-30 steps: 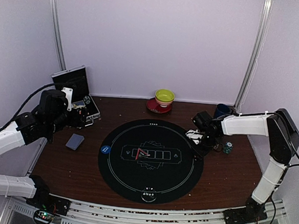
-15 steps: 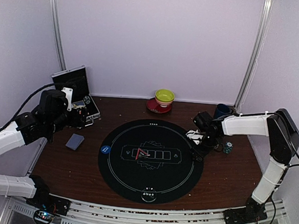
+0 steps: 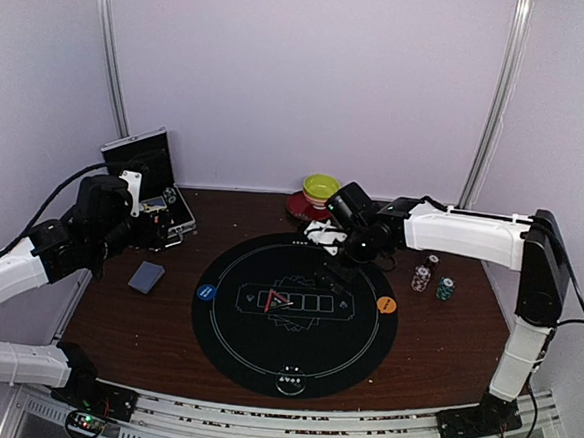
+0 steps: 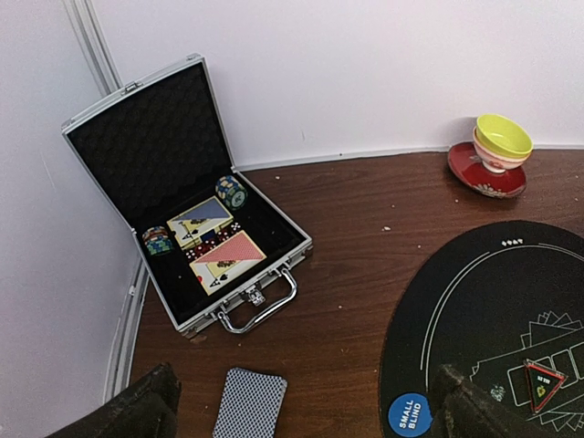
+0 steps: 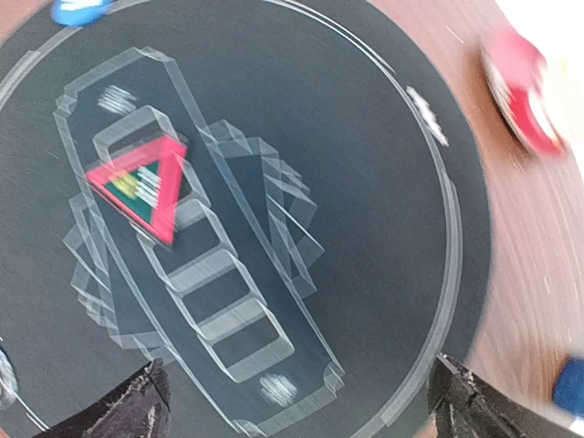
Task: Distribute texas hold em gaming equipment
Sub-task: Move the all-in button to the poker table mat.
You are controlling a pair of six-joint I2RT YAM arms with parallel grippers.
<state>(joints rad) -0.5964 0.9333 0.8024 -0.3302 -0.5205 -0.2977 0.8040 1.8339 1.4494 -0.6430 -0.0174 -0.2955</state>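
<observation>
your right gripper (image 5: 294, 401) hung spread and empty over the mat (image 3: 263, 352), likely between deliveries: the orange button (image 3: 387, 305) lay at the mat's right edge, the blue button (image 3: 206, 292) at its left. your left gripper (image 4: 306, 406), also spread and empty, hovered near the card deck (image 4: 248, 404); the chips (image 3: 421, 278) sat just right of the mat.

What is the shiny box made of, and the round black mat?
The case looks like metal, likely aluminium: silvery shiny edges, dark bumpy foam inside. The round mat looks like matte fabric or rubber; it lies flat without glare.
</observation>
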